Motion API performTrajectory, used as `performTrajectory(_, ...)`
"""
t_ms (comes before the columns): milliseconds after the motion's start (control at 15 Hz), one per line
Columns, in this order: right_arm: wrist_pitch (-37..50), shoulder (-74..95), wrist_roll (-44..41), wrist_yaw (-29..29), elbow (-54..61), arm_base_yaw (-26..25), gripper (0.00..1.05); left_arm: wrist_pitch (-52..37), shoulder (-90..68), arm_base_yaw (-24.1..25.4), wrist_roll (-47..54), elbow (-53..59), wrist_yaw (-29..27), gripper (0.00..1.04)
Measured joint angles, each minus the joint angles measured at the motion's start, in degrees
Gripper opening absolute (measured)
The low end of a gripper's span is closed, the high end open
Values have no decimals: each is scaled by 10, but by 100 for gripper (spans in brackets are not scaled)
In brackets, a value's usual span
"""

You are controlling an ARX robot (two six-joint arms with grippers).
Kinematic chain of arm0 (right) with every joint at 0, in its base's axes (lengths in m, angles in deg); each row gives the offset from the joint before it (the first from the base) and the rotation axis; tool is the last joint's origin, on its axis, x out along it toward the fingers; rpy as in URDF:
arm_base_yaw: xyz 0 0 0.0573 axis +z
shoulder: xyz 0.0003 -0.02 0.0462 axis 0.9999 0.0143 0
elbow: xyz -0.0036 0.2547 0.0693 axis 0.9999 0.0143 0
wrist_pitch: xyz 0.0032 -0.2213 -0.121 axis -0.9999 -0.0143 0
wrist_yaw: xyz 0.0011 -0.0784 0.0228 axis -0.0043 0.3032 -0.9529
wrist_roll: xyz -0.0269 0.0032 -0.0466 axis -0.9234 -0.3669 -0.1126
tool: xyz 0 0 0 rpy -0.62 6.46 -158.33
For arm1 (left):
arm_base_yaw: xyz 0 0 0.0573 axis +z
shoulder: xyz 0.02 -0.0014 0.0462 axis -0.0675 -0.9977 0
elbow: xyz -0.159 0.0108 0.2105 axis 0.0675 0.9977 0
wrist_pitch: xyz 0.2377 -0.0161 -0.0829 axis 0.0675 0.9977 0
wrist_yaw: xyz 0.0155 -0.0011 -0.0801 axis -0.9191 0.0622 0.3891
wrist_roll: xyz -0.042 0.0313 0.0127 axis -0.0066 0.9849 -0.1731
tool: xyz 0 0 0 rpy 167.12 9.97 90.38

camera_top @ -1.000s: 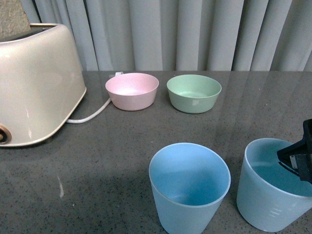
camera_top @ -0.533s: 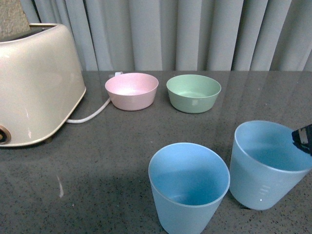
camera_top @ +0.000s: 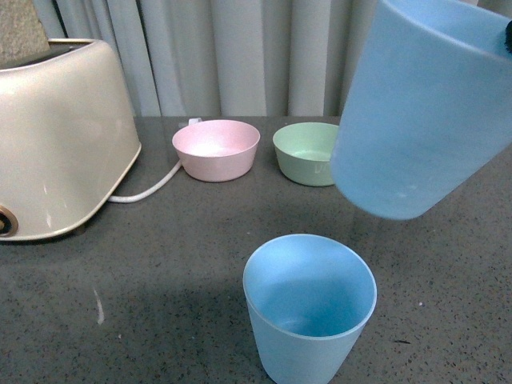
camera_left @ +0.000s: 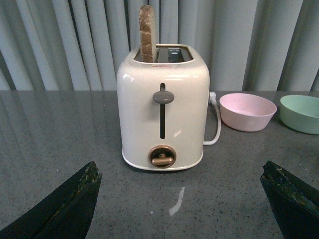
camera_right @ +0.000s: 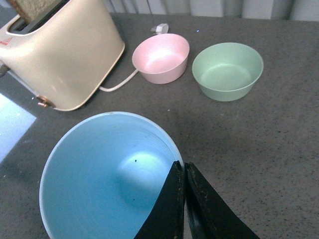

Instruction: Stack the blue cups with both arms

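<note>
Nearest me, one blue cup (camera_top: 310, 308) is standing upright on the grey tabletop (camera_top: 160, 264). My right pincer (camera_right: 183, 172) is pinching the rim of the other blue cup (camera_top: 416, 112) and holding it tilted in the air, above and right of the standing one. My left pincer (camera_left: 179, 169) is gaping wide, gripping nothing. Further back, a pink bowl (camera_top: 216, 149) and a green bowl (camera_top: 308, 152) are sitting side by side, with a cream toaster (camera_top: 56, 136) at left.

Blue raised cup (camera_top: 416, 112) and standing cup (camera_top: 310, 308), pink bowl (camera_top: 216, 149), green bowl (camera_top: 304, 152), cream toaster (camera_top: 56, 136), speckled grey table (camera_top: 160, 264).
</note>
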Motion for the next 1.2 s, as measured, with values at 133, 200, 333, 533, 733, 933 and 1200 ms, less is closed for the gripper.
performTrajectory(133,7,5,6,-5,7,44,2,0,0,0,0,0,0,98)
performTrajectory(200,10,14,10,-2,12,55,2,0,0,0,0,0,0,98)
performTrajectory(333,11,21,3,-13,25,45,2,0,0,0,0,0,0,98)
performTrajectory(533,23,43,-7,-21,38,37,2,0,0,0,0,0,0,98)
performTrajectory(733,28,46,-6,-10,47,66,2,0,0,0,0,0,0,98)
performTrajectory(933,24,46,-6,-5,48,69,2,0,0,0,0,0,0,98)
performTrajectory(1200,34,46,4,-5,48,73,34,0,0,0,0,0,0,98)
